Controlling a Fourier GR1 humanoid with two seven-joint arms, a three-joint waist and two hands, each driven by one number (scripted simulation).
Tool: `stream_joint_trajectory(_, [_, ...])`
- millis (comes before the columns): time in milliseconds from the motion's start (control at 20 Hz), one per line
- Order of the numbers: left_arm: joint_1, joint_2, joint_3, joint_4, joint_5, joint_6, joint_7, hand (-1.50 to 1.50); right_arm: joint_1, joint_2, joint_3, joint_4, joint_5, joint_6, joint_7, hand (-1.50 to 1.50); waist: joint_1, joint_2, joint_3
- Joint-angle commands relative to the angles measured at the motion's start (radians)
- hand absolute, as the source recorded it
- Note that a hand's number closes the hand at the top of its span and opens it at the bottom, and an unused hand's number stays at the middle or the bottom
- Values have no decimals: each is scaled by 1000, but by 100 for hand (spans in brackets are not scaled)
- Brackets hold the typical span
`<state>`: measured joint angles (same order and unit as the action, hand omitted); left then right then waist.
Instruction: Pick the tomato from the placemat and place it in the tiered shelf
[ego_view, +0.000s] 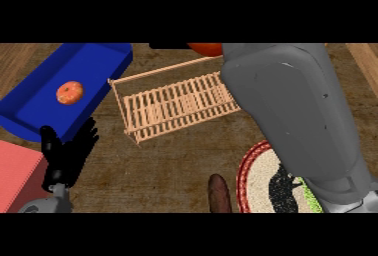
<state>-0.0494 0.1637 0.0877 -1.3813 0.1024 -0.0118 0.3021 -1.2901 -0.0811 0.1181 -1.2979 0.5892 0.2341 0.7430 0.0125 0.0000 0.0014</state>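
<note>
**Inspector A:** Edges and room?

**Inspector B:** The tiered shelf (181, 104) lies mid-counter, a bare stretch of wood counter (162, 165) in front of it. A blue bin (44, 107) holding an orange fruit (69, 92) sits to its left.

**A:** Hands?

**B:** The left hand (66, 155) rests at lower left, fingers straight, released. The right forearm (299, 115) reaches over the shelf's right end; the right hand is barely seen at the top edge, so I cannot tell its state.

**A:** The tomato?

**B:** The tomato (207, 48) shows at the top edge, beside the forearm's far end. The placemat (258, 180) lies lower right, a brown object (218, 192) just beside it.
</note>
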Motion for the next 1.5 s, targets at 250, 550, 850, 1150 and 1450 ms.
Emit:
stream_joint_trajectory(250, [-15, 19, 26, 61, 7, -32, -27, 0, -47, 37, -31, 175, 49, -92, -147, 150, -1, 2, -2])
stream_joint_trajectory(550, [20, -15, -12, -14, -25, 8, 18, 0, -57, 11, -65, 226, 36, -66, -221, 150, -2, -1, -2])
stream_joint_trajectory(850, [18, 3, 5, -6, 10, -40, 26, 0, -69, -2, -49, 272, 79, -47, -241, 150, -2, 0, -2])
stream_joint_trajectory(1150, [-5, -4, 11, 1, -9, -6, 17, 0, -38, 42, -210, 235, -11, -223, -186, -150, -3, 0, -1])
stream_joint_trajectory(1450, [45, -3, 14, 20, -5, -33, -33, 0, -44, 67, -312, 159, -147, -257, -138, -150, -6, -3, -1])
